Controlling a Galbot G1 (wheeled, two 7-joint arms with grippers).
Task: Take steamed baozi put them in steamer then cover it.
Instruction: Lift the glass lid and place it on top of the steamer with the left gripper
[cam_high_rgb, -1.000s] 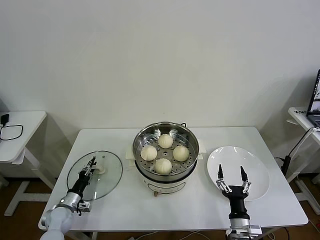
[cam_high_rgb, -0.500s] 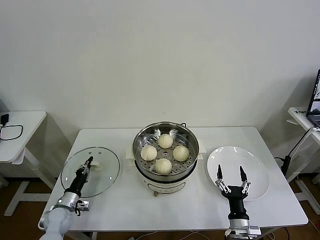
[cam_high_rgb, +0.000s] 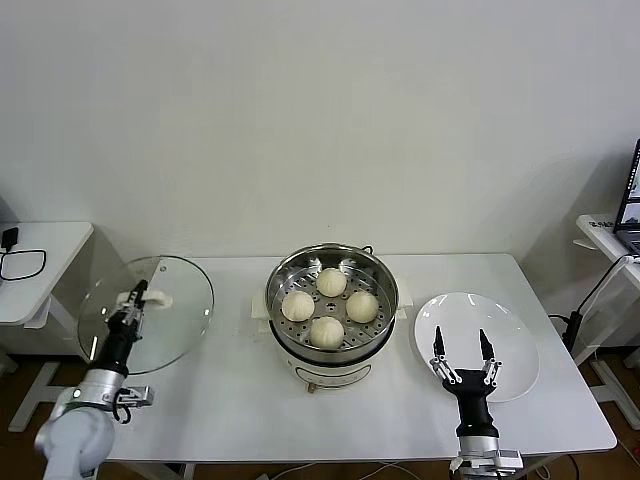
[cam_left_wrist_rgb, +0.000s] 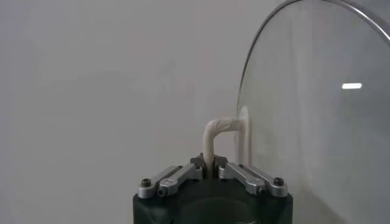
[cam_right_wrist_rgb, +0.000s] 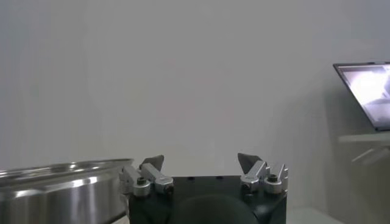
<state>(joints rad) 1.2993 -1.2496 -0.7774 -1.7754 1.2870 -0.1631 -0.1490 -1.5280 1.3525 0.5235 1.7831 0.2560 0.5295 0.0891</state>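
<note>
Steamer (cam_high_rgb: 331, 312) sits mid-table (cam_high_rgb: 230, 400), uncovered, with four buns (cam_high_rgb: 329, 306) on its perforated tray, one toward each side. Left gripper (cam_high_rgb: 132, 303) is well to the left of the steamer, past the table's left edge, fingers clamped on the white handle (cam_left_wrist_rgb: 214, 135) of the glass lid (cam_high_rgb: 146, 313). Lid is in the air, roughly level, clear of the table. Right gripper (cam_high_rgb: 462, 349) hovers to the right of the steamer over the near part of a white plate (cam_high_rgb: 510, 335), fingers spread apart, holding nothing. Steamer rim (cam_right_wrist_rgb: 58, 170) shows beside it in the right wrist view.
</note>
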